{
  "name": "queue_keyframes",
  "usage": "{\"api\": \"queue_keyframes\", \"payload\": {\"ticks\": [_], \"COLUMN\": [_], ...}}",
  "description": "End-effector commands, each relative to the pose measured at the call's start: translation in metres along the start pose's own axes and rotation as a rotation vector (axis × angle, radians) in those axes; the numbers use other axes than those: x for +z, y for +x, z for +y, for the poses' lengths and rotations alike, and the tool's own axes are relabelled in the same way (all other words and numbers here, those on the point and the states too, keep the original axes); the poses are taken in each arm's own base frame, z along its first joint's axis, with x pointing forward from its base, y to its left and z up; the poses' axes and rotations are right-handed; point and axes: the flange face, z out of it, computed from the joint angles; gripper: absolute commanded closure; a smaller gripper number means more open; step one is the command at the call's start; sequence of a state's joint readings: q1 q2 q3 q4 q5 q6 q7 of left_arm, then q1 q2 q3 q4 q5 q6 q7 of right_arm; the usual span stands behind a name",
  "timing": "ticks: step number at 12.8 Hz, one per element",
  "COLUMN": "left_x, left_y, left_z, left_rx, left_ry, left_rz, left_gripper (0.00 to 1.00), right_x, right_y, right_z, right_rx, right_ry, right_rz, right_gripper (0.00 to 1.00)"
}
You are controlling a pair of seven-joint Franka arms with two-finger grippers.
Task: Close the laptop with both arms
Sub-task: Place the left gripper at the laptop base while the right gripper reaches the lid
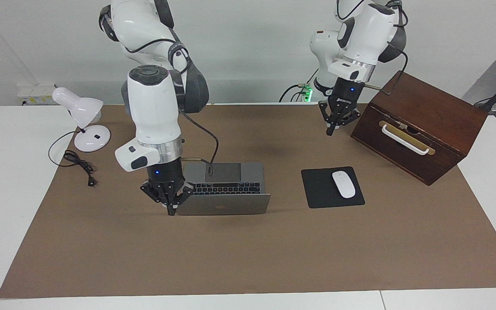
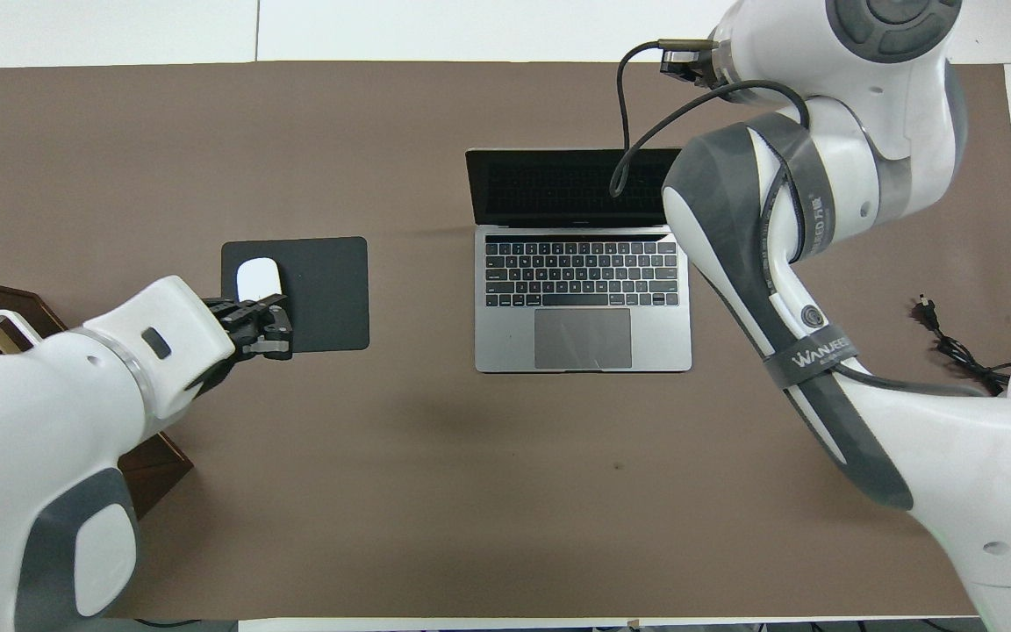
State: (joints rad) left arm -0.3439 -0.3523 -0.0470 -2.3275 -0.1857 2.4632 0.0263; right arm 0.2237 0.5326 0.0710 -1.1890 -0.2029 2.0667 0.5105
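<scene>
The silver-grey laptop (image 1: 230, 183) stands open in the middle of the brown mat, with its lid's back and apple logo turned away from the robots. The overhead view shows its dark screen, black keys and trackpad (image 2: 582, 338). My right gripper (image 1: 171, 210) points down, fingers together, at the lid's top corner toward the right arm's end; I cannot tell if it touches. In the overhead view the arm hides it. My left gripper (image 1: 330, 129) hangs shut and empty in the air beside the wooden box, over the edge of the mouse pad in the overhead view (image 2: 267, 332).
A black mouse pad (image 1: 317, 189) with a white mouse (image 1: 343, 184) lies beside the laptop toward the left arm's end. A dark wooden box (image 1: 441, 116) with a white handle stands nearer the robots. A white desk lamp (image 1: 82, 113) and its black cable (image 1: 80, 165) sit at the right arm's end.
</scene>
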Motion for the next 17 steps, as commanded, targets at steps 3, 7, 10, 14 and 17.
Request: {"api": "queue_keyframes", "payload": {"ticks": [3,7,10,14,17], "left_x": [0.029,0.074,0.129,0.159,0.177], "left_y": [-0.038,-0.053,-0.072,-0.084,-0.09], "left_z": [0.055,0.088,0.11,0.123,0.125], "left_rx": [0.04,0.097,0.138,0.178,0.216], "left_ry": [-0.069,-0.094,-0.105,-0.111,-0.103], "left_rz": [0.116,0.155,0.203,0.231,0.217], "left_gripper": [1.0,1.0,1.0,1.0,1.0], "right_x": [0.02,0.023,0.019,0.017,0.012], "right_y": [-0.022,-0.037,-0.046,-0.051,-0.059], "right_z": [0.0,-0.019,-0.033,-0.042,-0.059], "right_rx": [0.037,0.092,0.087,0.094,0.081], "right_ry": [-0.019,-0.011,-0.014,-0.009,0.004], "right_rz": [-0.034,-0.044,-0.062,-0.061,-0.059], "right_gripper": [1.0,1.0,1.0,1.0,1.0]}}
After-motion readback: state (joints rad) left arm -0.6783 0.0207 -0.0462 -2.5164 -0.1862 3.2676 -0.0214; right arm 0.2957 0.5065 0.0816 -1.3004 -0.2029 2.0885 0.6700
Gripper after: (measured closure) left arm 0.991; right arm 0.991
